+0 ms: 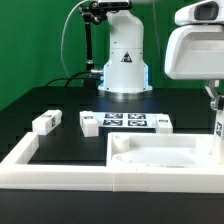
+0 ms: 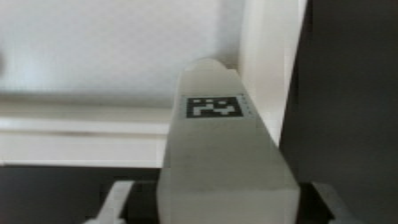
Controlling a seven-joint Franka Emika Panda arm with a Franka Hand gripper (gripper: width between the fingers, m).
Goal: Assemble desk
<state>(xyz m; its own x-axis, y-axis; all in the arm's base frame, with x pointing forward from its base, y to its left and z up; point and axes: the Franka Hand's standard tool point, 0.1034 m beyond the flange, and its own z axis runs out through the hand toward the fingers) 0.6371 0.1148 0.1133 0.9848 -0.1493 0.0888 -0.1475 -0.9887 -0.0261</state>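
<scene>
The white desk tabletop panel (image 1: 160,178) lies with its recessed hollows up at the front of the black surface. My gripper (image 1: 216,112) hangs over the panel's corner at the exterior view's right, shut on a white desk leg (image 1: 219,126). The wrist view shows that leg (image 2: 222,150) standing out between my two fingers (image 2: 121,200), its square tag (image 2: 215,107) facing the camera, with the tabletop (image 2: 107,60) just beyond its tip. Three more tagged legs (image 1: 45,122) (image 1: 88,123) (image 1: 163,124) lie loose behind the panel.
The marker board (image 1: 125,122) lies flat between the loose legs, in front of the robot's base (image 1: 124,70). A long white rim (image 1: 20,158) frames the black surface at the exterior view's left and front.
</scene>
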